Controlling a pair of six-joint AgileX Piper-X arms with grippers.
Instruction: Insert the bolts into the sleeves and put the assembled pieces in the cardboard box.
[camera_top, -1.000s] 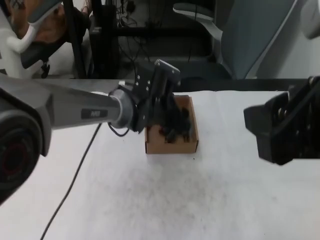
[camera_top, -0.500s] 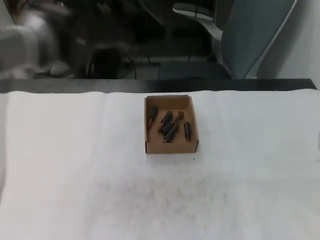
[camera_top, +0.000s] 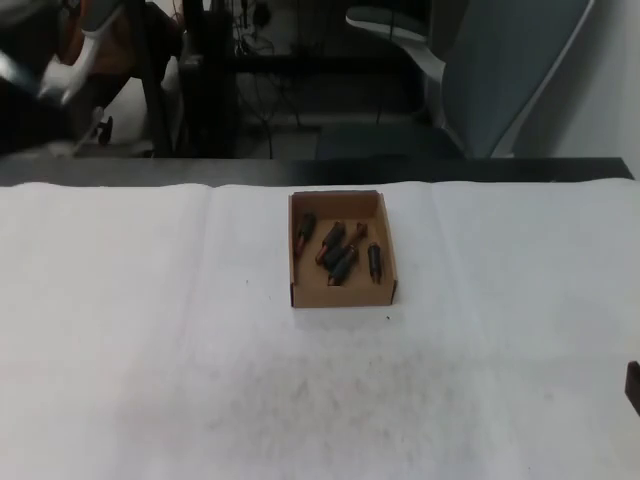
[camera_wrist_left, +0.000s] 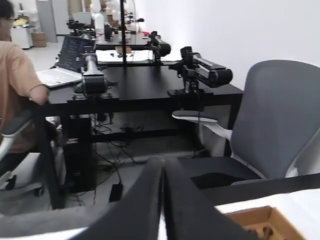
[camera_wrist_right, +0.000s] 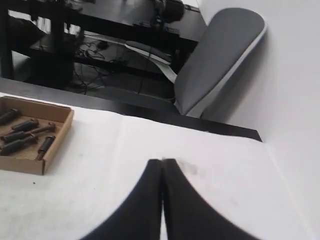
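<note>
The cardboard box stands on the white cloth at the middle of the bench. Inside it lie several dark assembled bolt-and-sleeve pieces. My left gripper is shut with nothing between its fingers; it is raised, looking over the bench's far edge, with a corner of the box below it. My right gripper is also shut and holds nothing. It hangs over the white cloth, well to the right of the box and its pieces.
A white cloth covers the bench. Its dark far edge runs behind the box. Beyond stand a grey office chair and black desks. A dark bit of an arm shows at the right edge.
The arm that hung over the box has pulled back to the upper left corner of the high view. The other arm has withdrawn to the right. The box and its pieces now lie uncovered.
</note>
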